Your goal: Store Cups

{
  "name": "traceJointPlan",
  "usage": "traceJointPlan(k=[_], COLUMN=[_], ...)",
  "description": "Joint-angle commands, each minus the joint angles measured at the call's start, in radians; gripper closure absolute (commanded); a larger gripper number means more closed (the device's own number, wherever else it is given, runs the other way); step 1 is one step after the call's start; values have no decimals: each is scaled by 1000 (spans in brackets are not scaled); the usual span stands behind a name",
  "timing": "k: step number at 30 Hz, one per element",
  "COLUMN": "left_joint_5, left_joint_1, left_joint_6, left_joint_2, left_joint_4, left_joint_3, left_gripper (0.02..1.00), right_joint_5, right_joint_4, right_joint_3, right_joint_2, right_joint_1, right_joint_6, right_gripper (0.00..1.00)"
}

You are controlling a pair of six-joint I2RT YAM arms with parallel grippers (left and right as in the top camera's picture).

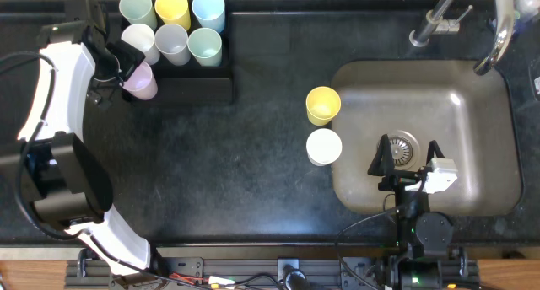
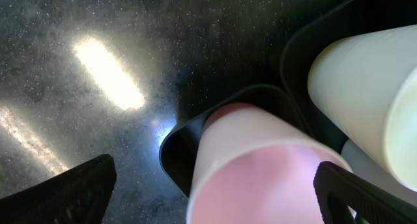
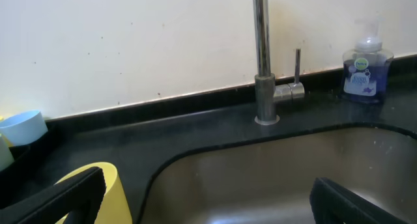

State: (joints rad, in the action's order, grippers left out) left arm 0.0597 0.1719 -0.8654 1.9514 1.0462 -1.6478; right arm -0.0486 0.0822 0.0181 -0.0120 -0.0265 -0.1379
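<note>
Left gripper (image 2: 215, 170): yours is sitting wide around the pink cup (image 2: 260, 159). One finger is showing a clear gap, so it's not looking clamped.
Pink cup: base is pointing away from the gripper into the front-left slot of the rack (image 1: 202, 89), long axis leaning rather than upright.
Neighbour: a pale cup (image 2: 365, 87) is standing just beside it in the next slot, crowding that side.
Waiting: yellow cup (image 1: 322, 104) and white cup (image 1: 324, 147) are sitting on the counter right by the sink (image 1: 472, 96).
Right gripper (image 1: 407, 155): hanging wide open over the sink, so it's looking like the nearer one for those two.
</note>
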Motion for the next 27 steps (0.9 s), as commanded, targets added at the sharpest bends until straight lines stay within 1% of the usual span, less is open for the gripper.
traceJointPlan(k=[1,5,8,11,15,17,19,22,24,27], left_joint_5=[-2,-44,-58,-41,69,103,98,63,33,-8], left_joint_1=[5,-11,-73,-212,-476,-608,-702,-801,-837,-857], left_joint_6=[-3,2,8,48,50,48,44,42,43,53], left_joint_2=[-111,-224,-305,-341,-320,-284,-237,-151,-106,-63], left_joint_4=[4,37,77,84,56,29,0,-43,-58,-54], left_joint_3=[-10,-22,-43,-73,-95,-95,-95,-95,-95,-95], left_gripper=[20,20,18,18,18,18,18,18,18,18], right_joint_5=[7,7,7,7,7,7,7,7,7,7], right_joint_4=[-5,-5,-5,-5,-5,-5,-5,-5,-5,-5], right_joint_3=[-13,-13,-13,-13,-13,-13,-13,-13,-13,-13], right_joint_2=[9,9,9,9,9,9,9,9,9,9], right_joint_1=[-6,-6,-6,-7,-6,-6,-6,-6,-6,-6], right_joint_6=[0,0,0,0,0,0,0,0,0,0], right_gripper=[5,7,3,3,3,3,3,3,3,3])
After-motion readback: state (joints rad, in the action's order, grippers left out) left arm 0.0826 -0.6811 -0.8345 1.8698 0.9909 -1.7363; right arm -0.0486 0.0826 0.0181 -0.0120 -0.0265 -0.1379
